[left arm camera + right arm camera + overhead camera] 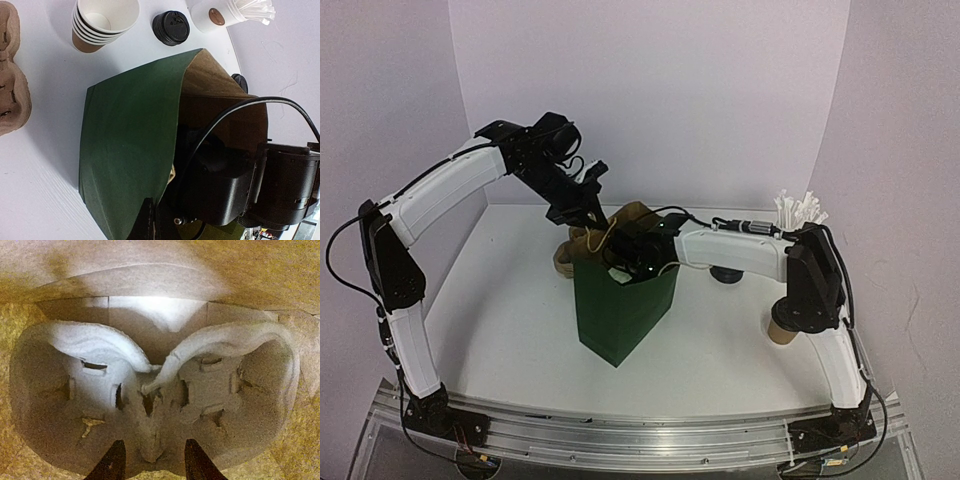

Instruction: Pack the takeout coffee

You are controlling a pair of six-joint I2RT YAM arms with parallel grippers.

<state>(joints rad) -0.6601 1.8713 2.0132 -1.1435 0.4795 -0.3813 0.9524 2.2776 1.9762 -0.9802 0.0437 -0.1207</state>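
Note:
A green paper bag stands open mid-table. My left gripper is shut on its rear rim, and one dark finger lies against the green outside. My right gripper is open, deep inside the bag. Its fingertips straddle the centre ridge of an empty pulp cup carrier on the bag floor. A black dome lid stands on the table behind the bag, also in the top view. I cannot see a cup under it.
A stack of lidless brown cups sits beside the lid, and a single lidded one by the right arm's elbow. A white cup of wrapped sticks stands at the back right. More pulp carriers lie left of the bag. The right arm's wrist fills the bag mouth.

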